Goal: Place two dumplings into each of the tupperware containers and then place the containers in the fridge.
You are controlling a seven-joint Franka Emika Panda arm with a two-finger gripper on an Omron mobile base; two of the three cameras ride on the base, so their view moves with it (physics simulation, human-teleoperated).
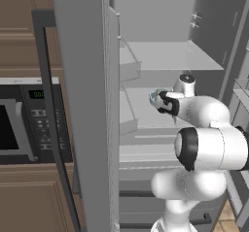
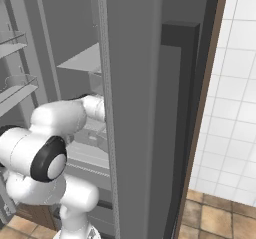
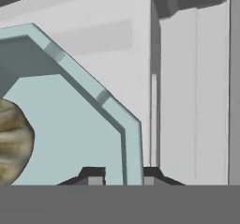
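The fridge [image 1: 165, 56] stands with both doors open, and my arm reaches in over a pale middle shelf [image 1: 146, 114]. My gripper [image 3: 123, 175] is shut on the rim of the light blue tupperware container [image 3: 79, 124], one fingertip inside the wall and one outside. In the left base view the container [image 1: 154, 96] peeks out as a pale blue patch just left of the hand, above the shelf. One tan crinkled dumpling [image 3: 14, 143] lies inside it at the left edge of the hand view. The rest of the tub's inside is out of frame.
The fridge's left door [image 1: 82, 105] with its racks [image 1: 129, 68] stands close to the hand on the left. A microwave [image 1: 19, 124] sits among brown cabinets beyond it. The right door [image 2: 135, 108] hides the hand from the right side; a white tiled wall [image 2: 230, 108] lies beyond.
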